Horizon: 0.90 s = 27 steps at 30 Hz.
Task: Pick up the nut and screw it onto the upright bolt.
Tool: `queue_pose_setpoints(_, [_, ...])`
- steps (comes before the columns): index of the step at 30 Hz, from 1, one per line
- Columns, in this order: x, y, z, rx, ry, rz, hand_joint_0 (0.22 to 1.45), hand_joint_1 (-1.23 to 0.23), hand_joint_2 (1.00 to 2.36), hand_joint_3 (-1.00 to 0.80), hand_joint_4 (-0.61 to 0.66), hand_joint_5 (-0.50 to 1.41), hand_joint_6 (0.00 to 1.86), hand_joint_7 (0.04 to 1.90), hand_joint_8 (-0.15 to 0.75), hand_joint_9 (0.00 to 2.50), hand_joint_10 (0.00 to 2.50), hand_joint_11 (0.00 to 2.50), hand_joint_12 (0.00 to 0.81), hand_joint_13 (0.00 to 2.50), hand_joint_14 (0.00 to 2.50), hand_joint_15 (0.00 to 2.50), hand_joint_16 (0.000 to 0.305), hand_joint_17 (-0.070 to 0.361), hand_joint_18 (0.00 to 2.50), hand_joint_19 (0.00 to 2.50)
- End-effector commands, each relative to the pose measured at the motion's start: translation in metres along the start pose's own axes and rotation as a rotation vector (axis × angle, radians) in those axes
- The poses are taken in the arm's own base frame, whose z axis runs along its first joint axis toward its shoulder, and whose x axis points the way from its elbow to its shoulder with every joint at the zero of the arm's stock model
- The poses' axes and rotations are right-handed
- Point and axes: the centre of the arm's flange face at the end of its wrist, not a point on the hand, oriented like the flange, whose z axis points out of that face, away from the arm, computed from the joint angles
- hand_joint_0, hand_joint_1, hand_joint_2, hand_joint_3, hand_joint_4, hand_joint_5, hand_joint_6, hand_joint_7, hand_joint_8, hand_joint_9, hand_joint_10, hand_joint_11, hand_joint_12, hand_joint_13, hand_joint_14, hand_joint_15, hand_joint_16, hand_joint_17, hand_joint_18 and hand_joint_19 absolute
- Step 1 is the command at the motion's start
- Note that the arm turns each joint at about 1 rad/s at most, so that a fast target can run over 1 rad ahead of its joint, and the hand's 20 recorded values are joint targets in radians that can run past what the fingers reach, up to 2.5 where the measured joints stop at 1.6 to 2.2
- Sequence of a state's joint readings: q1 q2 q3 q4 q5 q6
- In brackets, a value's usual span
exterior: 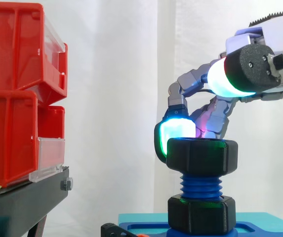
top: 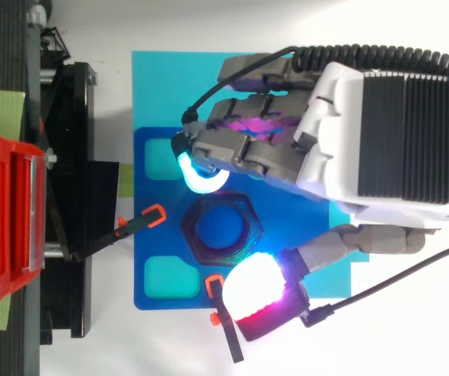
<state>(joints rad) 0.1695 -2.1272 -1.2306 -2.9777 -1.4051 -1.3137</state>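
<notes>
Nut (exterior: 202, 155) sits atop upright bolt (exterior: 200, 185) on blue base (top: 152, 235), hand (top: 381, 141) hovers around it, grip can't tell; looks like the screwing step, next move needs firm hold and clockwise turns to run it down.

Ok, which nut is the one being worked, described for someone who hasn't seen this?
On the blue base plate stands an upright blue bolt carrying two black hex nuts. The upper nut sits at the bolt's top, with one of the hand's glowing fingertips at its rim; the lower nut sits down at the plate, untouched.
</notes>
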Motion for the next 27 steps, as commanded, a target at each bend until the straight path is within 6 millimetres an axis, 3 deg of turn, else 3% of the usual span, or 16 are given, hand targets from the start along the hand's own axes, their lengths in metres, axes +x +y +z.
queue_pose_setpoints(1, [-0.001,-0.002,-0.003,0.006,0.015,-0.005,0.52,-0.26,1.00,-0.50,0.22,0.02,0.50,1.26,0.293,1.16,0.00,0.09,0.300,0.78,0.00,0.05,0.032,0.072,0.56,0.11])
queue_pose_setpoints(5, [-0.008,-0.003,-0.007,0.010,0.016,-0.008,0.52,-0.25,1.00,-0.50,0.19,0.04,0.50,1.27,0.277,1.23,0.00,0.09,0.292,0.81,0.00,0.05,0.032,0.071,0.57,0.11])
queue_pose_setpoints(14, [-0.023,-0.008,-0.017,0.025,0.033,-0.032,0.52,-0.26,1.00,-0.50,0.12,0.10,0.50,1.33,0.174,1.68,0.00,0.12,0.242,1.02,0.00,0.06,0.026,0.059,0.75,0.15])
queue_pose_setpoints(17, [-0.035,-0.010,-0.025,0.030,0.035,-0.038,0.52,-0.27,1.00,-0.50,0.09,0.11,0.50,1.43,0.212,1.86,0.01,0.22,0.223,1.17,0.00,0.07,0.024,0.054,0.97,0.25])
queue_pose_setpoints(19, [-0.040,-0.011,-0.029,0.034,0.040,-0.045,0.51,-0.28,1.00,-0.50,0.09,0.11,0.55,1.35,0.232,1.97,0.01,0.33,0.211,1.34,0.00,0.11,0.022,0.050,1.14,0.38])
queue_pose_setpoints(24, [-0.058,-0.012,-0.038,0.037,0.029,-0.045,0.51,-0.27,1.00,-0.50,0.07,0.10,0.54,1.35,0.248,1.94,0.01,0.35,0.219,1.34,0.01,0.14,0.023,0.053,1.11,0.38])
queue_pose_setpoints(25, [-0.071,-0.011,-0.040,0.036,0.009,-0.042,0.51,-0.25,1.00,-0.50,0.07,0.10,0.50,1.41,0.249,1.93,0.01,0.36,0.231,1.30,0.01,0.13,0.024,0.055,1.06,0.35])
queue_pose_setpoints(27, [-0.098,-0.010,-0.036,0.034,-0.030,-0.036,0.50,-0.24,1.00,-0.50,0.11,0.06,0.50,1.27,0.265,1.86,0.01,0.36,0.246,1.25,0.01,0.13,0.027,0.060,0.98,0.33])
